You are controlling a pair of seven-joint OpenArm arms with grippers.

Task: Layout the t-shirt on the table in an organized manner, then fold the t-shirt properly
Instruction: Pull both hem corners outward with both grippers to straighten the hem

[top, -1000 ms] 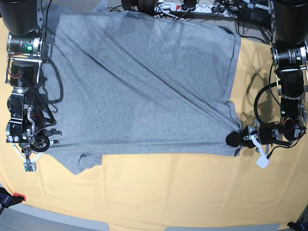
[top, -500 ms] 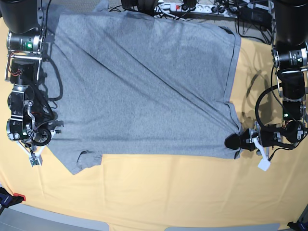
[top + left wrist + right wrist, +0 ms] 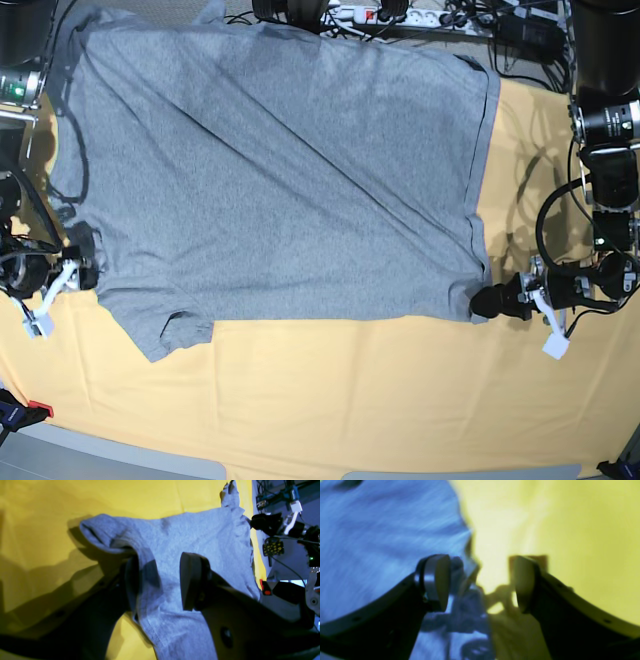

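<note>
The t-shirt [image 3: 280,180] lies spread flat, plain grey side up, over the far half of the worktop [image 3: 330,400], its hem toward the worktop's right edge. The left pincer [image 3: 490,300] sits at the hem's near corner, jaws apart, with the cloth still lying between them, unclamped. The right pincer [image 3: 85,275] is at the shirt's opposite edge by the sleeve [image 3: 175,335], jaws wide apart, 1 over cloth, 1 over bare worktop.

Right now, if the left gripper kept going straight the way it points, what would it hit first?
The t-shirt. The left gripper stands with its fingers apart around the shirt's corner, so going on it would likely run into more grey fabric lying on the table. Its height above the cloth is unclear.
</note>
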